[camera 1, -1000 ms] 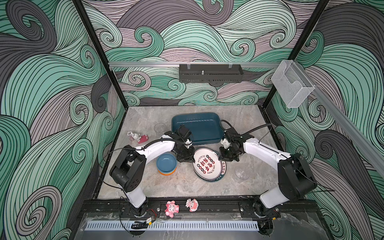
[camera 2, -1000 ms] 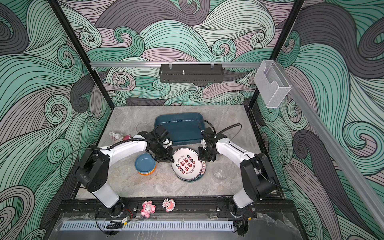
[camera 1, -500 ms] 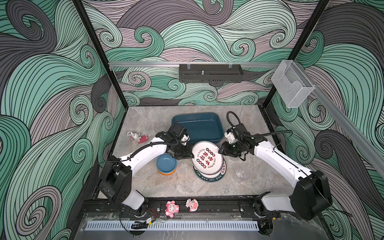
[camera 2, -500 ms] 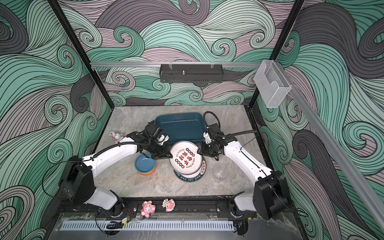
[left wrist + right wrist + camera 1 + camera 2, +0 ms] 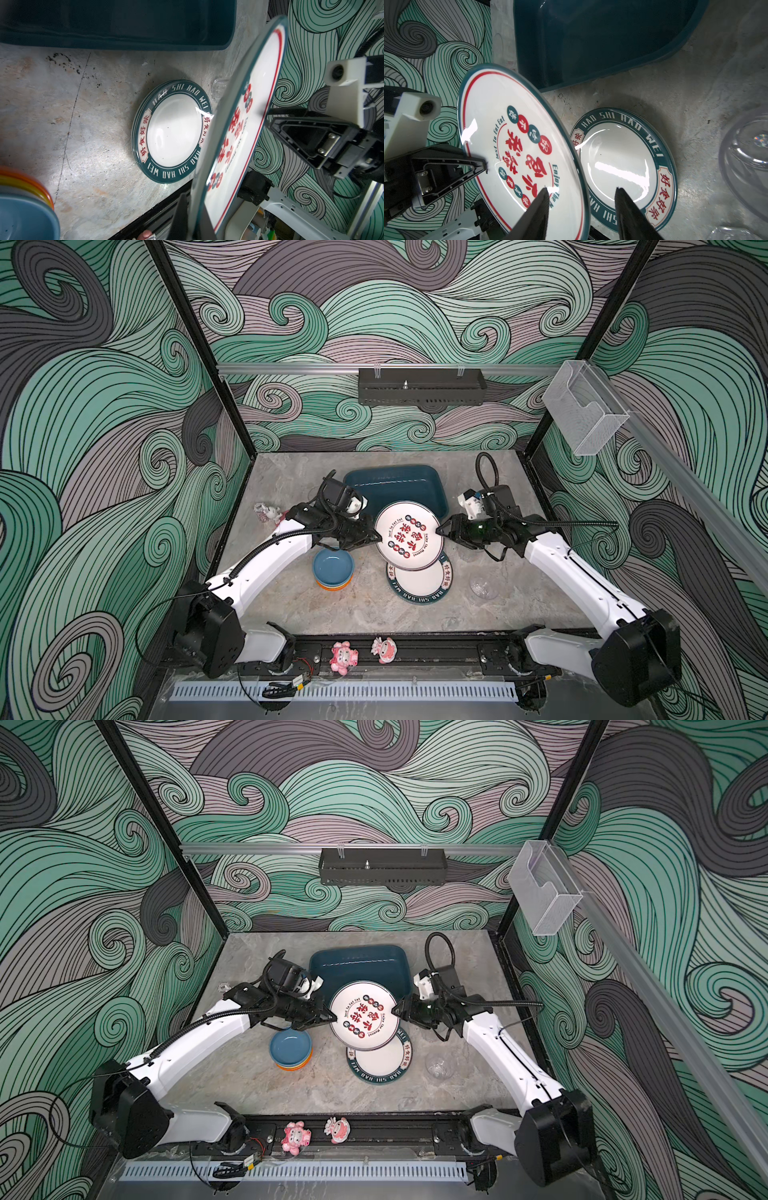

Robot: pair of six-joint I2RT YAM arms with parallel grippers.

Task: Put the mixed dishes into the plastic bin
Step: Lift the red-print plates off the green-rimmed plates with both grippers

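Above the grey stone table [image 5: 291, 605], a white plate [image 5: 407, 537] printed with red and teal lettering is held tilted in mid-air between the two arms, its far edge overlapping the near rim of the plastic bin [image 5: 395, 487] in both top views. The plate's left rim is pinched by the left gripper [image 5: 376, 536], whose jaws are closed tight on the edge. At the opposite rim the right gripper [image 5: 440, 531] is seen with its jaws parted: in the right wrist view the rim is straddled by the two fingers [image 5: 542, 207] with a clear gap, and nothing is gripped. A second plate [image 5: 419, 585], ringed in teal, is seen flat on the table, partly covered by the lifted one, with a stack of bowls [image 5: 332, 568] beside it on the left and a clear glass [image 5: 483, 587] on the right
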